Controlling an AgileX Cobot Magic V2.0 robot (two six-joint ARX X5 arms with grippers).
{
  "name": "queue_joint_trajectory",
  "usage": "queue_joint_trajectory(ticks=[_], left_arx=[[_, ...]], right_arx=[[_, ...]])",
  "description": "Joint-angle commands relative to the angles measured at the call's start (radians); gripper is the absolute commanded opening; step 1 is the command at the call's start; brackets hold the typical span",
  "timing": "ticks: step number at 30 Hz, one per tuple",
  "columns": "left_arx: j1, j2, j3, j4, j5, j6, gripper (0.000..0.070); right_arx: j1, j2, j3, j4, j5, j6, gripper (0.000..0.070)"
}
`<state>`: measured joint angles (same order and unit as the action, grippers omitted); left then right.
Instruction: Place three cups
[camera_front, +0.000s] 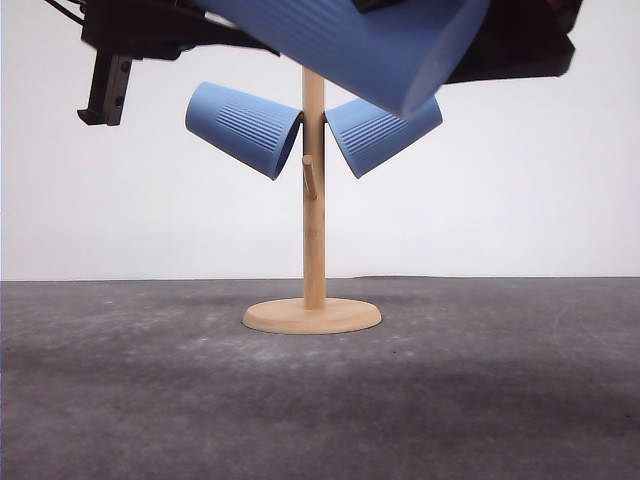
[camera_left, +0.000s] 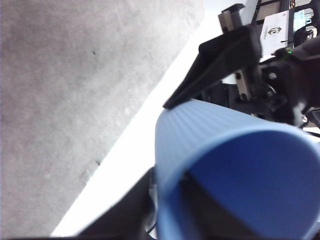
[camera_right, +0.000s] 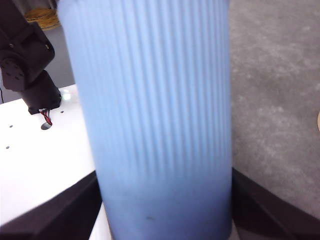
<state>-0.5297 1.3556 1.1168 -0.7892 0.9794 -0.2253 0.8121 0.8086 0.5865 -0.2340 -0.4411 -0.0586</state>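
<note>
Two light-blue ribbed cups (camera_front: 243, 127) (camera_front: 382, 133) hang mouth-inward on upper pegs of the wooden peg stand (camera_front: 314, 240). The third cup (camera_front: 340, 40) is held tilted in the air close to the front camera, above and in front of the stand. My right gripper (camera_right: 165, 210) is shut on its ribbed side, one finger on each flank. In the left wrist view the cup's open mouth (camera_left: 240, 180) faces the camera. My left gripper (camera_left: 165, 210) pinches the rim wall, with one dark finger outside and one inside. The right gripper's finger (camera_left: 215, 65) shows beyond the cup.
A short free peg (camera_front: 309, 175) sticks out of the post below the hung cups. The stand's round base (camera_front: 312, 316) rests on the grey table (camera_front: 480, 400). My left arm (camera_front: 150, 30) fills the upper left, with a white wall behind.
</note>
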Motion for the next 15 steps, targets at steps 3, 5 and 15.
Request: queue_joint_trajectory(ticks=[3, 5, 15], left_arx=[[0.009, 0.012, 0.007, 0.003, 0.007, 0.021, 0.0367], [0.022, 0.012, 0.007, 0.0, 0.007, 0.034, 0.0406], [0.2, 0.008, 0.008, -0.106, -0.001, 0.155, 0.0408]], right_arx=[[0.005, -0.021, 0.018, -0.022, 0.005, 0.03, 0.044], [-0.003, -0.037, 0.018, -0.052, 0.01, 0.039, 0.044], [-0.061, -0.086, 0.11, -0.25, 0.023, 0.314, 0.044]])
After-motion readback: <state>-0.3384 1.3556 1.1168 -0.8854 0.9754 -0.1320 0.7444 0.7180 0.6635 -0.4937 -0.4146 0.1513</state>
